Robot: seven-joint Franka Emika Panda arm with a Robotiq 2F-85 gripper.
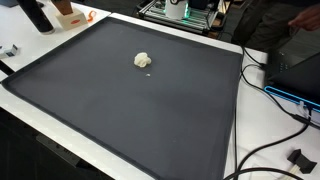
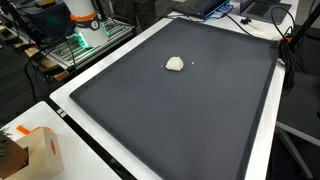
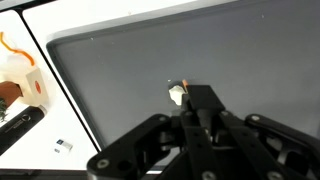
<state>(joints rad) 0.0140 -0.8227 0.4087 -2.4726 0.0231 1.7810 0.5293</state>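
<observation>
A small crumpled white lump (image 1: 143, 61) (image 2: 174, 64) lies alone near the middle of a big dark mat (image 1: 150, 115) (image 2: 190, 115). Neither exterior view shows the gripper. In the wrist view my gripper (image 3: 205, 100) rises from the bottom edge, its black fingers closed on a thin thing whose orange tip shows. It hangs well above the mat (image 3: 120, 70). The white lump (image 3: 176, 95) shows just left of the fingertips.
The mat lies on a white table. An orange-and-white box (image 2: 38, 150) (image 3: 22, 85) stands off the mat at one corner. A rack with green lights (image 2: 85, 35) and black cables (image 1: 272, 150) border the table. A small clip (image 3: 64, 146) lies on the white edge.
</observation>
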